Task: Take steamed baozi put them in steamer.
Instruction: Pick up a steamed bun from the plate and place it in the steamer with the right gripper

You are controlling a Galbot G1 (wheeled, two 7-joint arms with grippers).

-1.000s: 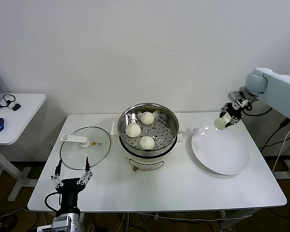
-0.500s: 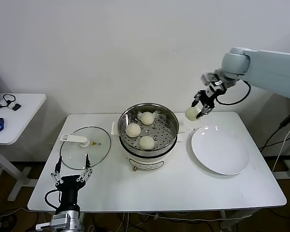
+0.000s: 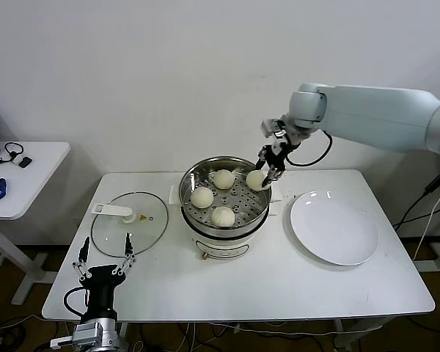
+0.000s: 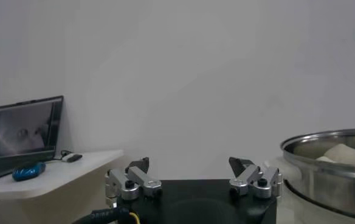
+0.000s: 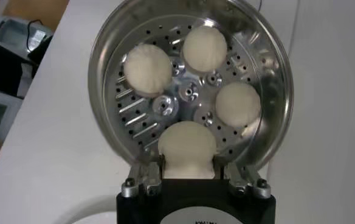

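Observation:
The shiny steel steamer [image 3: 192, 218] stands mid-table with three cream-white baozi [image 3: 223, 179] [image 3: 202, 197] [image 3: 222, 215] on its perforated tray. My right gripper [image 3: 261, 176] is shut on a fourth baozi [image 3: 256, 180] and holds it just above the steamer's right rim. In the right wrist view the held baozi [image 5: 188, 147] sits between my fingers [image 5: 149, 172] over the tray, with the three others [image 5: 147, 67] [image 5: 205, 47] [image 5: 238, 103] below. My left gripper [image 3: 103, 258] is open and empty near the table's front left; it shows in the left wrist view [image 4: 193, 175] with the steamer [image 4: 332, 176] off to one side.
A glass lid with a white handle [image 3: 129, 221] lies flat left of the steamer. A bare white plate [image 3: 334, 227] lies to its right. A side table [image 3: 18, 180] with a mouse and earphones stands at far left; a laptop [image 4: 20, 134] shows there.
My right gripper carried the baozi leftward from above the plate's far edge to just over the steamer's right rim. The left arm barely shifted.

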